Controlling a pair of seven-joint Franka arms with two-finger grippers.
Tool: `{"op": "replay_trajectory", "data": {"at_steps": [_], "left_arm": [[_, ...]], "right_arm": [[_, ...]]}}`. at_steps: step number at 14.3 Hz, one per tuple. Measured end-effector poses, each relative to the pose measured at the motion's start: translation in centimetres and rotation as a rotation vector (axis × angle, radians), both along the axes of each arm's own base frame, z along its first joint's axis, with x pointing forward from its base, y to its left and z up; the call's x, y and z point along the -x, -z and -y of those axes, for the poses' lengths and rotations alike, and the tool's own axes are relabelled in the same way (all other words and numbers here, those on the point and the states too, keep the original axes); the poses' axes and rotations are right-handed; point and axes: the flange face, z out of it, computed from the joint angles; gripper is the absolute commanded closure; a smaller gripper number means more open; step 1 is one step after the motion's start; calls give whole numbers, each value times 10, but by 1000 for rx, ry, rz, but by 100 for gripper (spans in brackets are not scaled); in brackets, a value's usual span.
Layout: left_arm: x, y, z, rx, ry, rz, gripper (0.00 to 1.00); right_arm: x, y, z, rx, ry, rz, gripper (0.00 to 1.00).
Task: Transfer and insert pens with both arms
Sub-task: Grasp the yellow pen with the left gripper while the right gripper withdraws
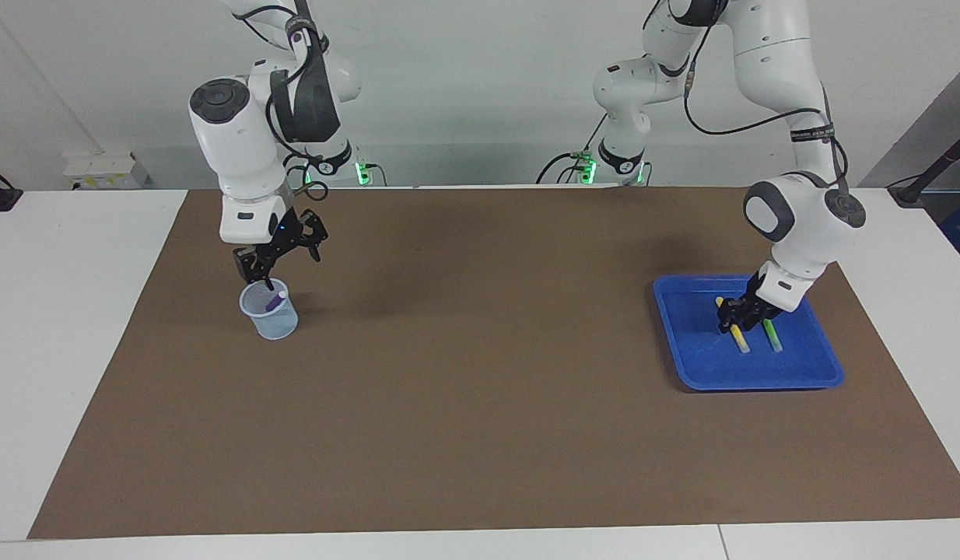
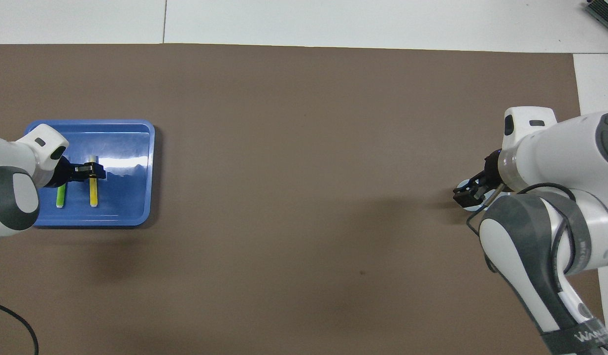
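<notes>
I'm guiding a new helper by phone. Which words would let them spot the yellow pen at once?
Find the blue tray at the left arm's end of the brown mat. Two pens lie in it side by side, under the left gripper. The yellow pen lies toward the table's middle; the green pen lies beside it.

A purple pen (image 1: pixel 275 302) sits in a clear bluish cup (image 1: pixel 271 318); yellow pen (image 1: pixel 737 337) and green pen (image 1: pixel 773 337) lie in a blue tray (image 1: pixel 702 365) on a brown mat (image 1: pixel 480 389).
</notes>
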Motion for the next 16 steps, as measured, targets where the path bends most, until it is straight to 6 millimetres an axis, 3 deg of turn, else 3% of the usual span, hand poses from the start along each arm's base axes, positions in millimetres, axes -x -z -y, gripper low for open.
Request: {"op": "replay_trajectory", "data": {"at_steps": [4,7,9,12,16], "left_arm": [[-1,2,0,-2,-1,6,46],[-2,4,-2,-5,-4,11,56],[-2,4,-3,-5,-4,11,77],[-2,2,-8,-10,-8,18,100],[-3,2,-3,-9,1,22,100]], "right_arm": [[1,-1,-8,-1,-13,2,0],[1,-1,-10,-19,-7,0,0],[1,-1,-11,-35,15,-2,0],[1,-1,-11,-41,52,-2,0],[2,-1,-16,-103,109,-14,0]]}}
